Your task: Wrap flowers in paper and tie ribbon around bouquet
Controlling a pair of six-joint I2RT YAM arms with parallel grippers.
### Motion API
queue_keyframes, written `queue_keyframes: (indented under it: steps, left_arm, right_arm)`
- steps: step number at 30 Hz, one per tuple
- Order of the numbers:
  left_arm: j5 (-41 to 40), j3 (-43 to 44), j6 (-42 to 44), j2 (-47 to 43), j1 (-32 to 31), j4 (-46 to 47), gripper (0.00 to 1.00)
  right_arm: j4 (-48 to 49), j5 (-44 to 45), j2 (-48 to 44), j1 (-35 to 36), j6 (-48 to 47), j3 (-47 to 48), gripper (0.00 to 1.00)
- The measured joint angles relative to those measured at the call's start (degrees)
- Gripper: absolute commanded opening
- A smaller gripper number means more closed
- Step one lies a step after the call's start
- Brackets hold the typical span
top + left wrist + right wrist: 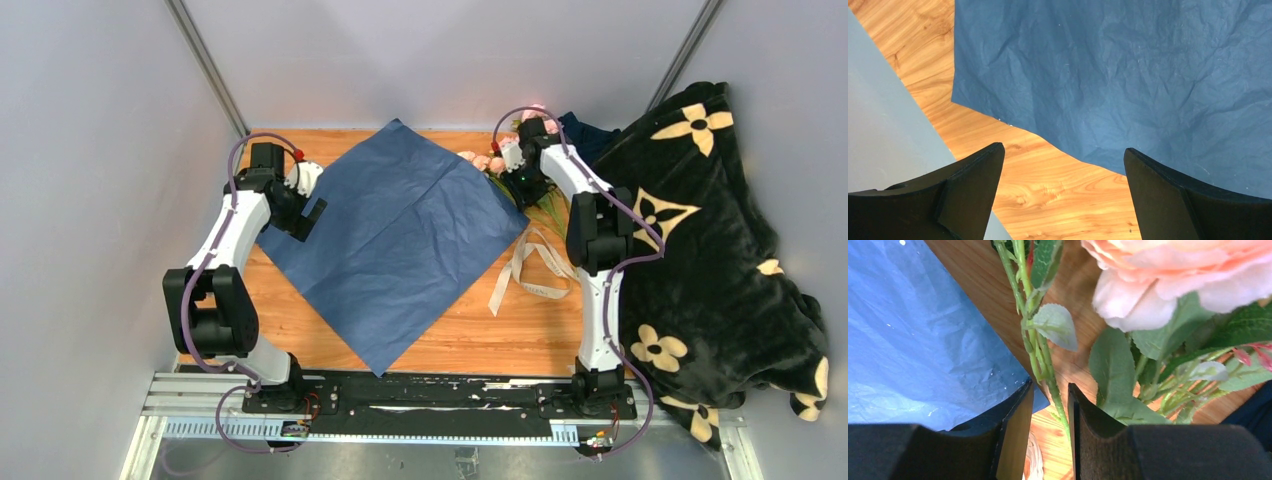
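The paper lies flat on the wooden table as a slate-blue diamond, also seen as paper and paper. My left gripper hovers open at its left corner; in the left wrist view the gripper has the paper's edge and bare wood between its fingers. The flowers, pink roses with green leaves, lie at the paper's right corner. My right gripper sits over their stems. In the right wrist view a thin green stem runs through the gripper, whose jaws stand apart. The ribbon lies looped beside the right arm.
A black blanket with cream flower patterns is heaped along the right side, touching the table's edge. A dark blue cloth lies behind the right wrist. Grey walls close in on the left and the back. Bare table shows in front of the paper.
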Motion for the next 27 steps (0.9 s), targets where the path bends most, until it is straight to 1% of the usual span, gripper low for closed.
queue_keyframes:
  steps: [1,5,6,7,8,15,18,21,22,23,24,27]
  left_arm:
    - [0.0,0.0,0.0,0.0,0.0,0.0,0.96]
    - [0.0,-0.1,0.0,0.0,0.0,0.0,0.96]
    - [0.0,-0.1,0.0,0.0,0.0,0.0,0.96]
    - [0.0,-0.3,0.0,0.0,0.0,0.1,0.96]
    - [0.0,-0.5,0.1,0.0,0.0,0.0,0.96]
    - [0.0,-1.1,0.2,-0.2,0.0,-0.1,0.96]
    - [0.6,-1.1,0.2,-0.8,0.0,-0.2,0.96]
    - [1.5,-1.0,0.2,-1.7,0.0,-0.5,0.96]
    - [2.0,-0.9,0.2,-2.0,0.0,-0.6,0.96]
    - [2.2,-0.8,0.2,-2.2,0.0,-0.8,0.96]
    - [2.6,-0.5,0.2,-2.4,0.0,-1.2,0.96]
    - [5.2,1.2,0.2,-2.5,0.0,-3.0,0.96]
  right_arm:
    - [-0.2,0.0,0.3,0.1,-0.1,0.2,0.35]
    - [-0.3,0.5,1.5,0.3,-0.5,0.4,0.18]
    - [-0.3,0.9,1.9,0.3,-0.6,0.5,0.13]
    - [-0.3,1.4,2.3,0.3,-0.7,0.7,0.05]
    - [-0.4,1.7,2.3,0.3,-1.1,0.8,0.00]
    - [-0.3,5.2,1.2,0.3,-3.2,1.1,0.00]
    - [-0.1,6.9,-3.0,-0.1,-3.4,1.1,0.00]
    - [0.9,7.7,-9.7,-1.8,-0.5,3.0,0.00]
    - [2.9,7.6,-13.8,-3.3,1.9,3.5,0.00]
    - [3.7,7.1,-15.6,-3.8,2.8,3.5,0.00]
    - [5.4,5.9,-19.1,-4.6,4.7,3.3,0.00]
    - [13.3,-2.6,-30.0,-6.8,12.4,-0.2,0.00]
